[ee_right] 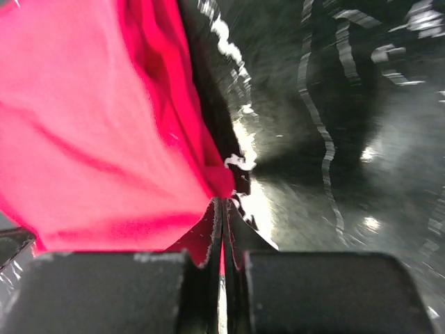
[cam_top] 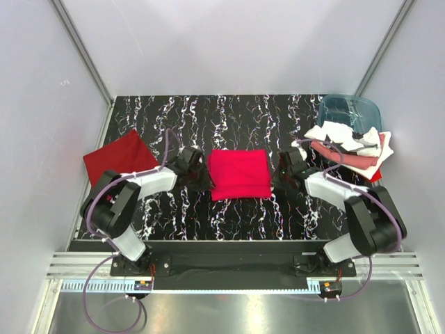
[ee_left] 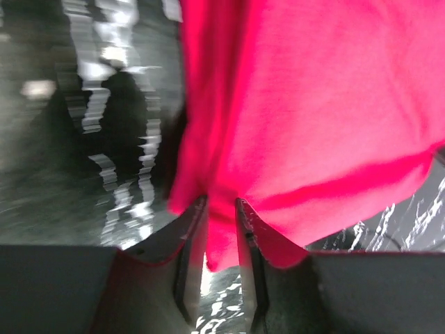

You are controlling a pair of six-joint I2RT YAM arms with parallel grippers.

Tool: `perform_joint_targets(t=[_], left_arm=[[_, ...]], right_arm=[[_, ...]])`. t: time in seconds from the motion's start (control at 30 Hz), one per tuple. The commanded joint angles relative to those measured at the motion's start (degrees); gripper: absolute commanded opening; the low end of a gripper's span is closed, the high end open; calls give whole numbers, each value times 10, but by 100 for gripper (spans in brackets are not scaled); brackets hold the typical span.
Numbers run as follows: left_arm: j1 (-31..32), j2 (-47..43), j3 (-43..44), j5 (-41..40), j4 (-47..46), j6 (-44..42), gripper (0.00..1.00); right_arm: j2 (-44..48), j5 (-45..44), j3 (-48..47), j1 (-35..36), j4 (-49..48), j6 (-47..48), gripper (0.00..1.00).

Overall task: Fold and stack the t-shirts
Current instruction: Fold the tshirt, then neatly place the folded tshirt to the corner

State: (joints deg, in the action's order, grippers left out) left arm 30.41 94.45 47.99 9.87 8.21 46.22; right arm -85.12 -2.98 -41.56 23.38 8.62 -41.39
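Progress: crimson t-shirt [cam_top: 240, 174] was found folded square at table [cam_top: 278, 209] centre | left gripper [ee_left: 221, 205] and right gripper [ee_right: 224, 209] were pinched on its side edges | dark red t-shirt [cam_top: 119, 158] was laid folded far left, stacking judged pending | pile of unfolded t-shirts [cam_top: 348, 149] was left by blue tub [cam_top: 348, 110]

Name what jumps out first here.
A bright crimson shirt, folded square, lies mid-table on the black marbled table; the right jaws pinch its right edge, the left jaws straddle its left edge. A darker red shirt lies far left, and a jumbled shirt pile sits by a blue tub at back right.
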Motion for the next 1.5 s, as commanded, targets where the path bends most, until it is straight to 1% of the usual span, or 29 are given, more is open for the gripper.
perform_joint_targets(t=[0.0,0.03,0.07,0.1,0.13,0.17,0.2,0.23,0.3,0.33,0.4,0.43,0.5,0.53,0.6,0.63,0.67,0.7,0.73,0.77,0.8,0.9,1.0,1.07,1.13,1.23,1.27,1.37,1.47], left_arm=[[-12,-65,-18,-39,-7,-9,31],[-8,-80,-17,-45,2,-15,33],[-4,-112,-15,-64,8,-19,41],[6,-129,-15,-74,11,-23,44],[11,-144,-15,-85,16,-31,50],[15,-170,-15,-96,21,-32,57],[17,-181,-9,-113,24,-33,68],[17,-189,-4,-118,29,-34,71],[17,-200,9,-136,37,-32,78],[17,-199,22,-143,44,-30,80],[17,-190,25,-166,33,-31,81],[16,-186,22,-172,8,-39,81],[12,-169,26,-202,4,-40,82],[12,-163,32,-208,-3,-62,82],[13,-147,42,-237,-1,-85,82],[13,-143,45,-240,2,-101,82],[14,-131,75,-245,35,-133,83],[14,-131,76,-250,36,-133,87],[14,-130,84,-257,42,-140,99],[13,-130,91,-270,64,-144,99],[13,-127,101,-312,80,-145,99],[11,-123,125,-395,124,-161,99],[-9,-106,146,-438,167,-158,99],[-42,-89,163,-439,202,-147,98],[-75,-55,182,-432,236,-136,92],[-103,-3,210,-434,270,-126,88],[-110,17,217,-436,275,-123,85],[-133,48,218,-421,283,-116,80],[-157,65,209,-395,281,-110,79]], right_arm=[[70,-87,18,1,13,-14,1],[90,-88,20,1,10,-8,3],[100,-86,21,2,5,6,10],[109,-84,20,1,3,14,16],[124,-70,19,1,-3,24,27],[131,-63,18,1,-15,37,36],[136,-54,17,1,-19,43,48],[143,-29,8,1,-26,54,53],[142,-6,-6,2,-37,62,61],[131,3,-22,2,-38,63,63],[113,-4,-40,4,-34,67,69],[89,-15,-60,4,-29,70,71],[66,-11,-79,5,-11,94,71],[53,9,-72,6,-16,92,70],[48,33,-42,4,-80,81,71],[44,67,-14,5,-115,76,72],[30,85,-15,5,-130,87,81],[30,85,-15,5,-128,87,87],[26,86,-17,5,-130,89,88],[17,86,-14,5,-134,86,88],[13,90,-12,5,-142,84,88],[-8,106,-14,5,-155,78,86],[-16,108,-17,5,-155,76,85],[-12,101,-14,5,-154,75,85],[-3,97,-10,5,-154,75,84],[13,90,-2,5,-156,74,84],[16,90,0,4,-157,72,85],[28,83,7,4,-158,69,85],[34,77,10,4,-156,69,85]])
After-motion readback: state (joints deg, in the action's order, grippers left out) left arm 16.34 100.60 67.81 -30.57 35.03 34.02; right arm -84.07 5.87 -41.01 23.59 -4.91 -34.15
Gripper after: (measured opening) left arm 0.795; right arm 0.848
